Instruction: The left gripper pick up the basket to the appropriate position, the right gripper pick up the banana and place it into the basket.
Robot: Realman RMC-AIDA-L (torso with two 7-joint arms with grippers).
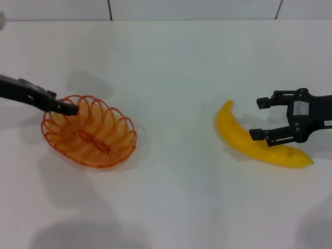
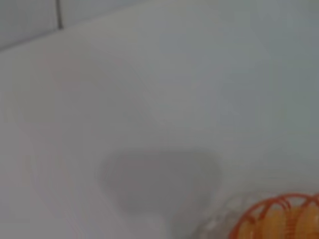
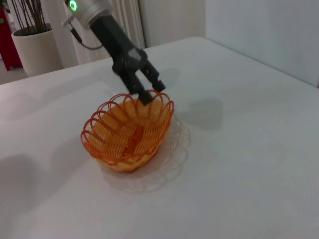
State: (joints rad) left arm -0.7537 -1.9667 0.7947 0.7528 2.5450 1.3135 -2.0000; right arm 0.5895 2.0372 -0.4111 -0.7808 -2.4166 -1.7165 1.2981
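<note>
– Two risks? The left gripper [image 1: 70, 108] is open by the basket [image 1: 89, 130] rim, on the tabletop [image 1: 176, 197].
– Yes, thin wire may slip. The right gripper [image 1: 262, 118], fingers wide, hovers near the banana [image 1: 244, 141]; an off-centre squeeze rolls it.

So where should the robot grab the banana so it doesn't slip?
Probably around the middle of the banana, coming down from above with a finger on each long side. It lies flat on the table, and its middle is thickest, so it should balance there. The right gripper is open, already hovering near that part.
</note>
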